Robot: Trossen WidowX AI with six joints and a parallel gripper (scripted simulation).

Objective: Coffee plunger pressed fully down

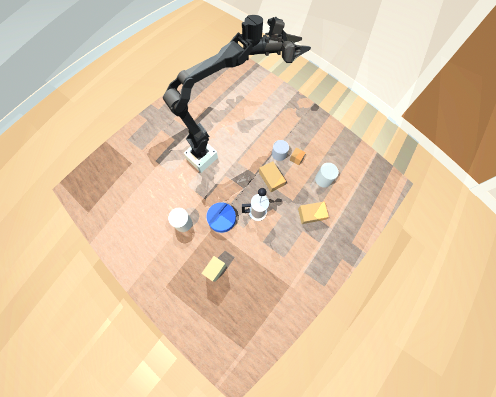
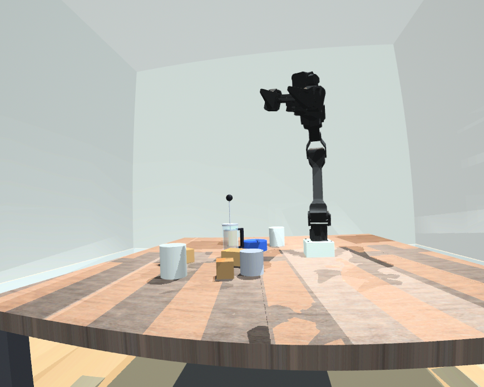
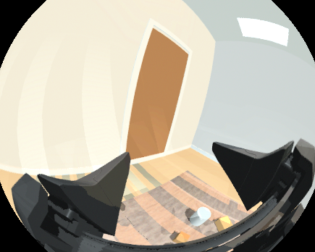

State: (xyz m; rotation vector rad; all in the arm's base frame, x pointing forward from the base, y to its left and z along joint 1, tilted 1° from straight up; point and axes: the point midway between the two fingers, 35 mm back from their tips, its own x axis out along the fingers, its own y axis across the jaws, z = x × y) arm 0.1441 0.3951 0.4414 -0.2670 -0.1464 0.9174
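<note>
The coffee press (image 1: 257, 209) (image 2: 230, 237) stands upright near the middle of the table, a glass cylinder with a black handle. Its plunger rod is up, with the black knob (image 1: 261, 191) (image 2: 229, 197) high above the lid. My gripper (image 1: 303, 44) (image 2: 266, 99) (image 3: 173, 151) is open and empty. It is held high in the air, far above and behind the press, pointing out past the table edge. The press does not show in the wrist view.
A blue disc (image 1: 220, 217) (image 2: 255, 244) lies beside the press. Three white cylinders (image 1: 179, 218) (image 1: 326, 174) (image 1: 280, 149) and orange blocks (image 1: 272, 175) (image 1: 313, 211) (image 1: 297, 156) stand around it. A pale yellow block (image 1: 214, 268) lies nearer the front. My arm's base (image 1: 201, 158) (image 2: 318, 247) sits behind.
</note>
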